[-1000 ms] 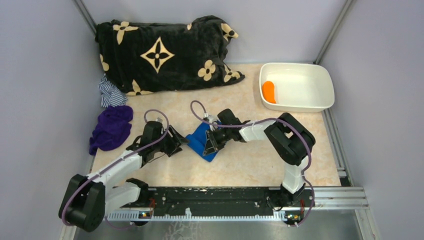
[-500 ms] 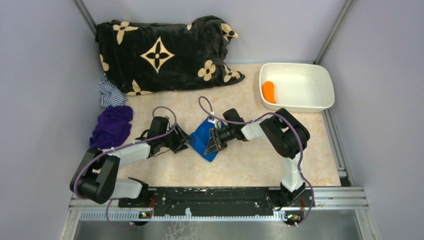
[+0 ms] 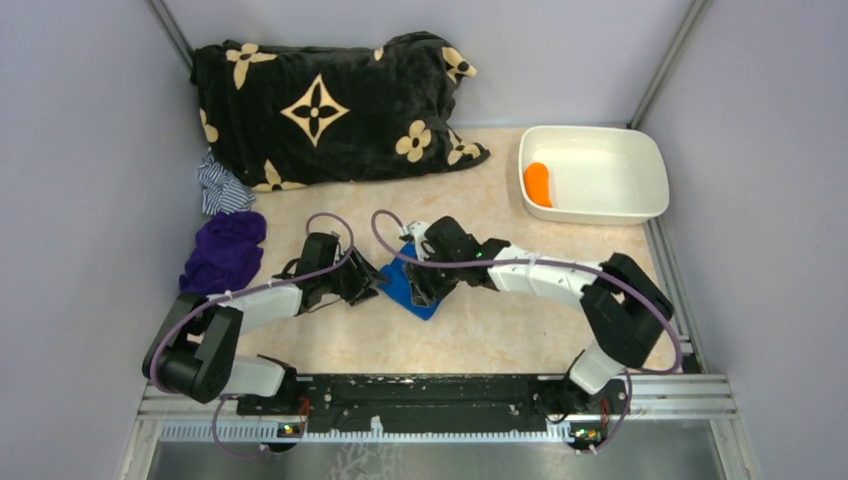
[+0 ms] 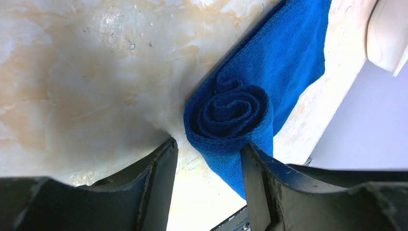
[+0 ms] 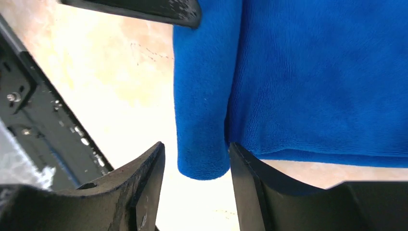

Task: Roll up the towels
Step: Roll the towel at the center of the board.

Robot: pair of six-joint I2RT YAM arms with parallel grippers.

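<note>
1. While the blue towel [image 4: 250, 72] lies mid-counter [image 3: 500, 320] between the arms, part of it is wound into a tight spiral and the rest trails flat beyond the roll.
2. Left pincer [image 4: 208, 144] is released. Its fingers straddle one end of the roll, one clear of the cloth and the other just against it.
3. Right pincer [image 5: 196, 144] is released too, with its fingers spread either side of the roll's other end and clamping nothing.
4. The step in hand looks like a re-grip to turn the roll further, since the flat tail shows this towel is unfinished.
5. To do it well, both pincers should close on the roll ends at the same level and turn together, so the spiral does not cone out at one end.
6. Light pressure on the counter would help, because soft pile like this will probably spring loose when let go.
7. Orange towel [image 3: 538, 183] sits in the white tub [image 3: 595, 217] at the far right, well apart. I cannot tell whether it is rolled or only bunched.
8. Blanket [image 3: 320, 105] fills the far left corner. A striped cloth [image 3: 220, 185] and a purple cloth [image 3: 222, 255] lie beside the left arm, apart from the roll.
9. The main obstacle is likely the arms themselves, as the two pincers face each other across a short roll and could knock together.
</note>
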